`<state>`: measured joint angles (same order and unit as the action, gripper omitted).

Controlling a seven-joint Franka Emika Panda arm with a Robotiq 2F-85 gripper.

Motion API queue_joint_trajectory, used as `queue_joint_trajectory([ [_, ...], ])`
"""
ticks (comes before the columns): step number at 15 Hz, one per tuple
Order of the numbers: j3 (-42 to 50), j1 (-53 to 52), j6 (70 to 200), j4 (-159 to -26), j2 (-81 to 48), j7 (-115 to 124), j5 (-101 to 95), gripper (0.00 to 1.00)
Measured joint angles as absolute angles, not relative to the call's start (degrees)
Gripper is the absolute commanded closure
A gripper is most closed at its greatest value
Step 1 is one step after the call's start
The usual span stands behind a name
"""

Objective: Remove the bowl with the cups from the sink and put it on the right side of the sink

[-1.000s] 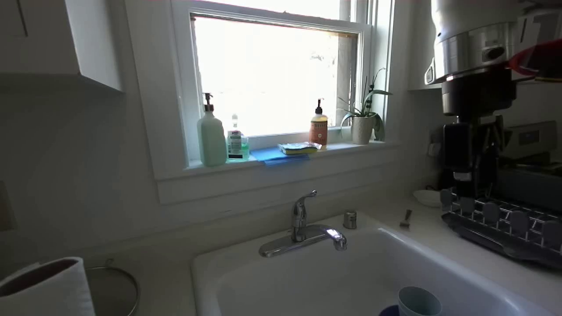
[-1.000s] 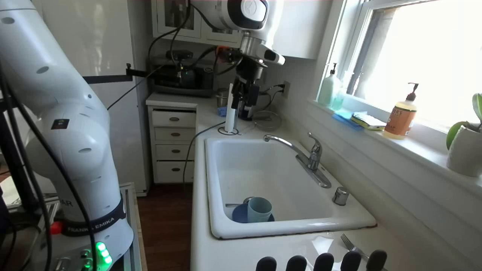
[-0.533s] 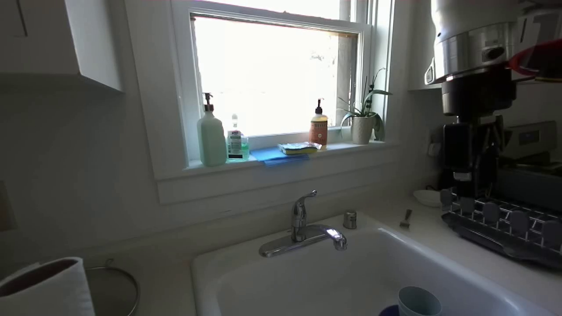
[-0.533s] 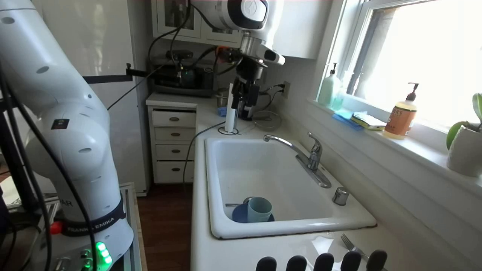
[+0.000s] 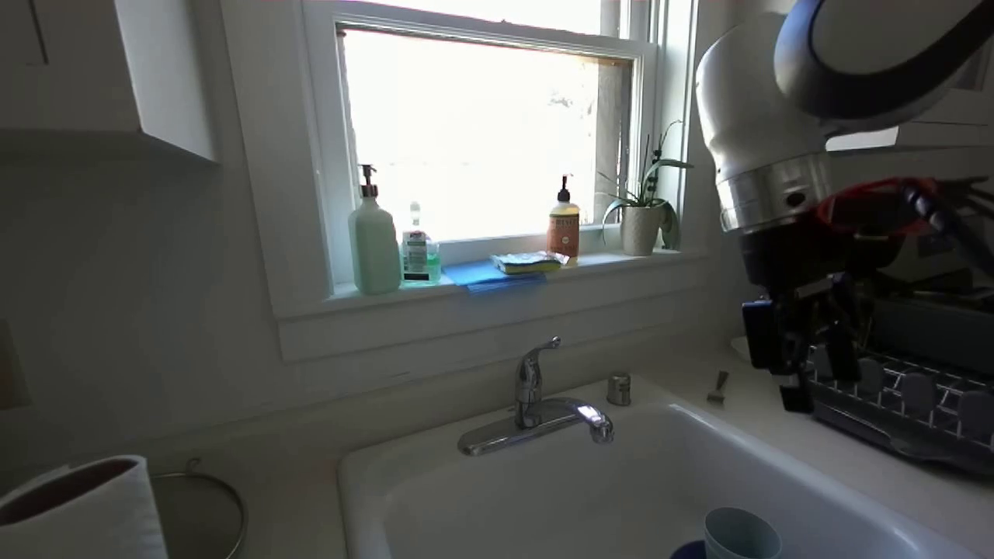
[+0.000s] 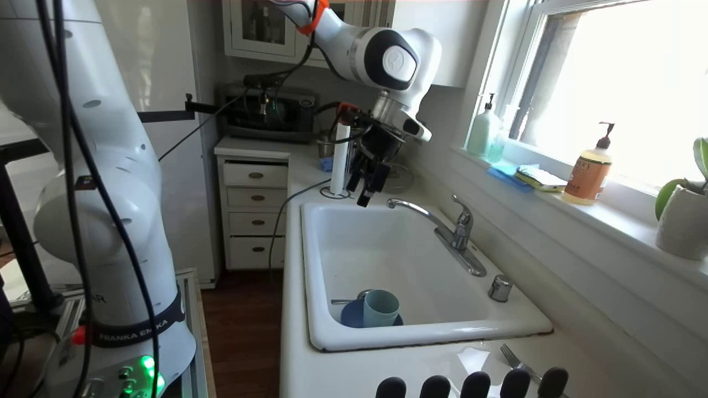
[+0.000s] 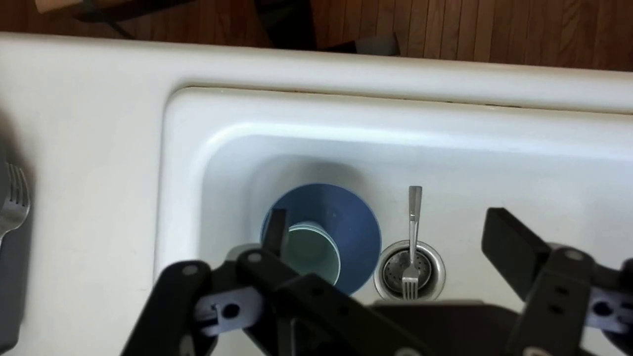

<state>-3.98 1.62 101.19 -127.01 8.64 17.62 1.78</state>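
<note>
The blue bowl sits on the bottom of the white sink, near one end. A pale blue-green cup stands inside the bowl; a second pale edge shows at its rim, but I cannot tell whether cups are nested. In both exterior views the bowl and cup also show, partly cut off in one by the frame. My gripper is open and empty, well above the sink. One finger overlaps the bowl and cup in the wrist view. The gripper is tilted downward.
A fork lies across the drain strainer beside the bowl. The chrome faucet reaches over the sink. A dark dish rack and a fork are on the counter at the bowl's end. A paper towel roll stands at the opposite end.
My arm has come down and forward and the gripper has tilted from about vertical. In an exterior view it has shifted left and lower. The bowl and cup have not moved.
</note>
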Motion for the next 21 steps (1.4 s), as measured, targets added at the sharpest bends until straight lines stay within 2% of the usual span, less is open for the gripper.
queue_joint_trajectory([
  [7,-0.5,1.9,103.2,-123.4,-3.8,17.1,3.4,0.0],
  [15,3.8,4.3,115.1,-118.3,-15.3,18.2,15.3,0.0],
  [21,3.9,4.2,115.4,-118.0,-16.2,18.0,15.5,0.0],
])
